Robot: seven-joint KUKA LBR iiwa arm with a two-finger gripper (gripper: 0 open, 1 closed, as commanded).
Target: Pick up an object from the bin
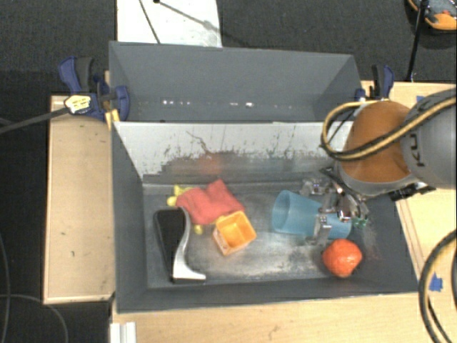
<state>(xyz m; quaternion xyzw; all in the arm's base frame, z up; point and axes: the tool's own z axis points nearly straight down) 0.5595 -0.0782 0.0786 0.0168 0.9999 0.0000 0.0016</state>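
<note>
Risk at the grasp of a blue cup (293,213), shown lying on its side right of centre in the bin (214,84). The fingers (330,210) are seen at the cup's right end, touching it or just above it. Their metal parts overlap the blue surface, and whether they are apart, together or clamped on the cup's wall cannot be told.

Four failures are judged possible:

1. A cup on its side is free to roll. If contact is made on the curved wall rather than squarely across the end, the cup may be pushed toward the frame's left or squeezed out.
2. If only the very end is taken, the cup's long body may sag and slip once it is raised.
3. An orange ball (343,257) rests just below and slightly right of the fingers, near the cup's right end. It may be nudged against the near wall, or caught in place of the cup should the closing be off target.
4. The wrist, with its orange cover (375,152) and looped cables (334,128), hangs close to the bin's right wall. A correction toward the frame's right may bring these parts against that wall.

A red cloth (208,200), a small orange block (234,233) and a black-and-white object (173,243) lie well apart from the cup, in the lower left of the bin floor. No interference from them is expected.
</note>
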